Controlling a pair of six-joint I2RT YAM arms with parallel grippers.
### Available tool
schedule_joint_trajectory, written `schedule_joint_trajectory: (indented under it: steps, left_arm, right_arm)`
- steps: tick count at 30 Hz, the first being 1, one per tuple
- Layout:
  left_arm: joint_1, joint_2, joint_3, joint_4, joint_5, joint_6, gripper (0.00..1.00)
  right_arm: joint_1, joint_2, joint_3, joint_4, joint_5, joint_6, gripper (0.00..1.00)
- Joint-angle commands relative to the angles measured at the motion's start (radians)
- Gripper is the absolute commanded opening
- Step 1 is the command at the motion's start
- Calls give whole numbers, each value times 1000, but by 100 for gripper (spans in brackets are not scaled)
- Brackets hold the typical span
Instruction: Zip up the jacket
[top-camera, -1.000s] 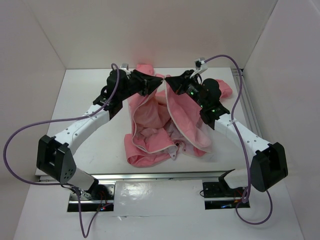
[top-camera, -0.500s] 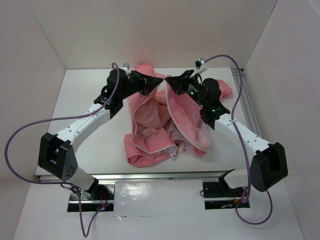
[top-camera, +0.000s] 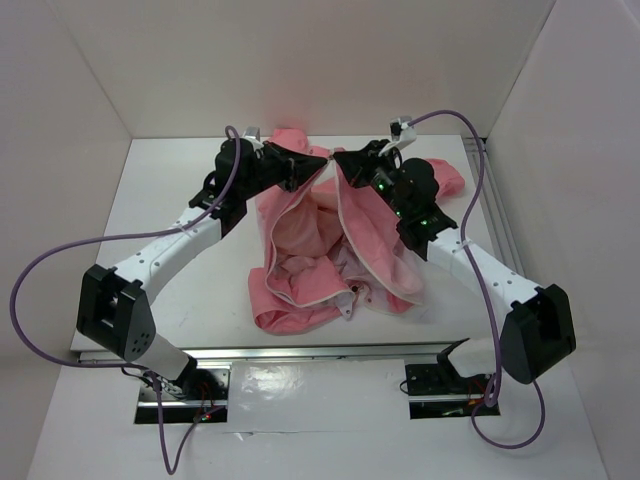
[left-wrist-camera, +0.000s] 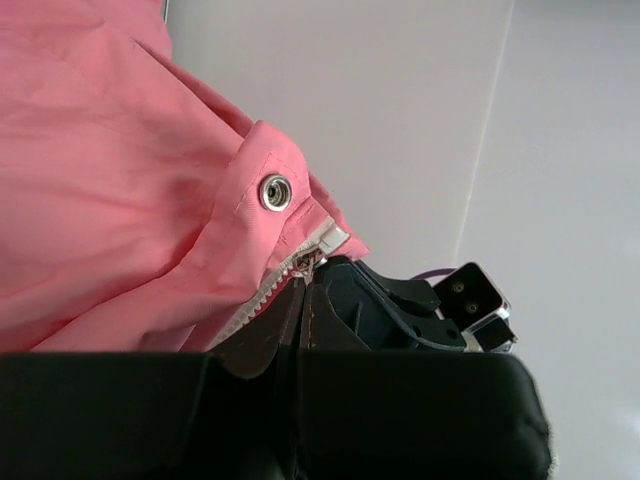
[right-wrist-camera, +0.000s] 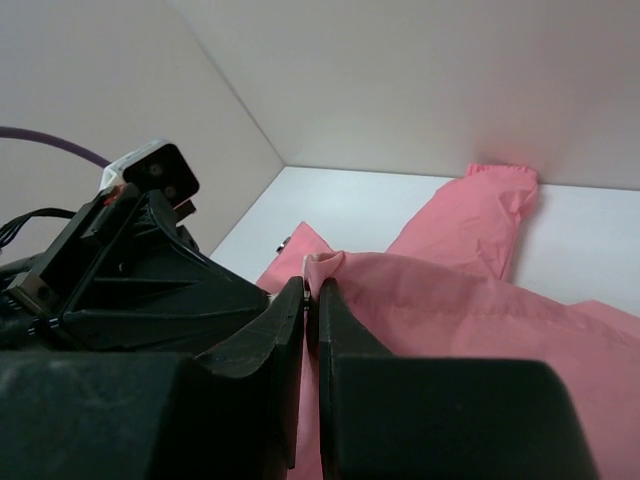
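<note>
Top external: I find the jacket (top-camera: 375, 250) lying crumpled on the white table (top-camera: 150, 180), midway between the two arms, its front open and the paler lining turned up. Both arms reach to its far end. The left gripper (top-camera: 322, 163) and right gripper (top-camera: 338, 160) meet there tip to tip, almost touching, each at a top corner of the open front. Whether the jaws are closed cannot be read from this height.

Left wrist: the left gripper (left-wrist-camera: 303, 295) has its jaws pressed together, with no gap, on the corner of the jacket (left-wrist-camera: 120, 180) where the white zipper edging (left-wrist-camera: 255, 305) ends. A metal snap stud (left-wrist-camera: 275, 191) sits on the fabric tab just above the pinch. The right gripper (left-wrist-camera: 385, 300) shows just beyond as a dark shape.

Right wrist: the right gripper (right-wrist-camera: 312, 295) is likewise closed tight, a small fold of the jacket (right-wrist-camera: 450, 310) nipped at the fingertips. One sleeve (right-wrist-camera: 480, 215) lies stretched on the table (right-wrist-camera: 340, 205) towards the back wall. The left gripper (right-wrist-camera: 150, 270) stands close alongside, on the left of this view.
</note>
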Motion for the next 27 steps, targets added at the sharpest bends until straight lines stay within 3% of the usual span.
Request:
schedule_joint_trajectory:
  steps: [1,9,27]
  left_arm:
    - [5,9,28,-65,11,15,0]
    - [5,27,51,-106,21,38,0]
    - [14,150,179,-138,64,81,0]
  right_arm:
    - [4,-40,57,121,148,-51,0]
    - [32,14,105,143,230,-115,0]
    - [83,-29,54,201,222,-104,0]
